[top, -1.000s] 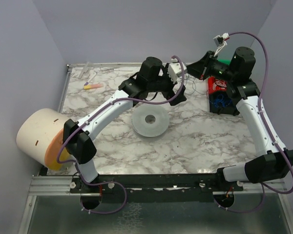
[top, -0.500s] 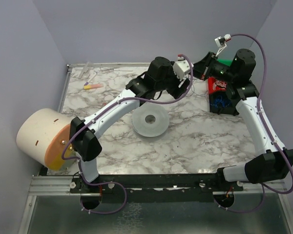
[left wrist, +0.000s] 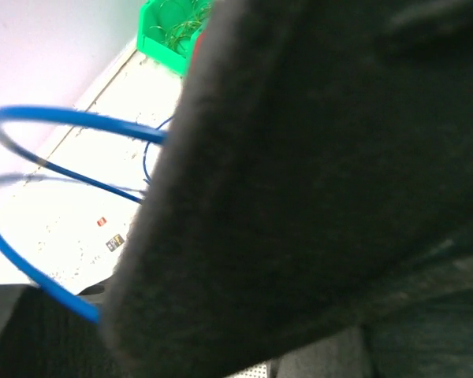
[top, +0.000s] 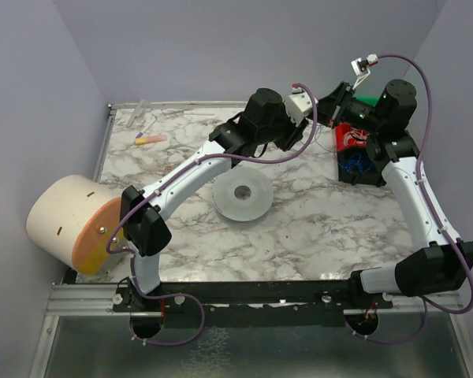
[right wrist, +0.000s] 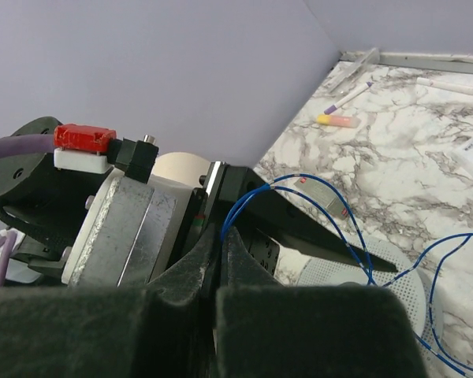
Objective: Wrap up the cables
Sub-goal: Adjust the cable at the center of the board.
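Though unclear from above, right wrist view shows right gripper (right wrist: 218,272) clamped on the cable (right wrist: 299,183); left gripper (right wrist: 339,244) unreadable.

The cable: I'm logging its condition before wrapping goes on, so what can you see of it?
The thin blue cable is a smooth, plastic-looking wire. It emerges from between the closed fingers of the right hand, which seems to pinch it, then arcs in loose loops through the air above the white marbled tabletop and the round grey disc. In the left wrist view two blurred loops pass close to the camera. Neither end is visible.
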`<state>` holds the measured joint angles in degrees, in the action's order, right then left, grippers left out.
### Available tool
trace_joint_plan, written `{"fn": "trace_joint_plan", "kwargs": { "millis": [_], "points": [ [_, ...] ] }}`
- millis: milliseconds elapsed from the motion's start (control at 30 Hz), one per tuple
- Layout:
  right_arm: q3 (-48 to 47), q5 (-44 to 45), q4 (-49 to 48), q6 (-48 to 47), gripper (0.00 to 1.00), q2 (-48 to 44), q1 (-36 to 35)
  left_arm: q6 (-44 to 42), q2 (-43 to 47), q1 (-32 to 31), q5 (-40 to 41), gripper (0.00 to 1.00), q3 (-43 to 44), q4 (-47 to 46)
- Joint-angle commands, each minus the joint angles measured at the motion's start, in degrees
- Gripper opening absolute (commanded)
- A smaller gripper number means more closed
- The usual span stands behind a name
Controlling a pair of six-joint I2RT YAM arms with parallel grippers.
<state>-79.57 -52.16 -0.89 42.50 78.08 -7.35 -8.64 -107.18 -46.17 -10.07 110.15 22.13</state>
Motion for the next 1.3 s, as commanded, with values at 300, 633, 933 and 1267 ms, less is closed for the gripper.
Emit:
{"fn": "trace_joint_plan", "kwargs": {
  "millis": [300, 633, 933, 1267],
  "points": [
    [0.02, -2.38, -2.18, 3.37, 0.00, -0.92, 4.15, 0.59, 0.74, -0.46, 3.52, 0.00, -0.01, 0.69],
    [-2.26, -4.25, -2.54, 4.96, 0.01, -2.04, 7.05, 2.93, 6.15, 2.55, -0.11, 0.58, -7.37, -0.57],
    [-3.88, -4.45, -1.76, 3.75, 0.01, -3.46, 9.73, 8.12, 8.91, 7.67, -7.40, 0.74, -12.27, -4.93],
    [-2.43, -2.20, 3.26, -5.14, 0.01, -2.45, 9.69, 12.07, 10.51, 7.96, -6.68, 0.41, -10.93, -5.87]
  ]
}}
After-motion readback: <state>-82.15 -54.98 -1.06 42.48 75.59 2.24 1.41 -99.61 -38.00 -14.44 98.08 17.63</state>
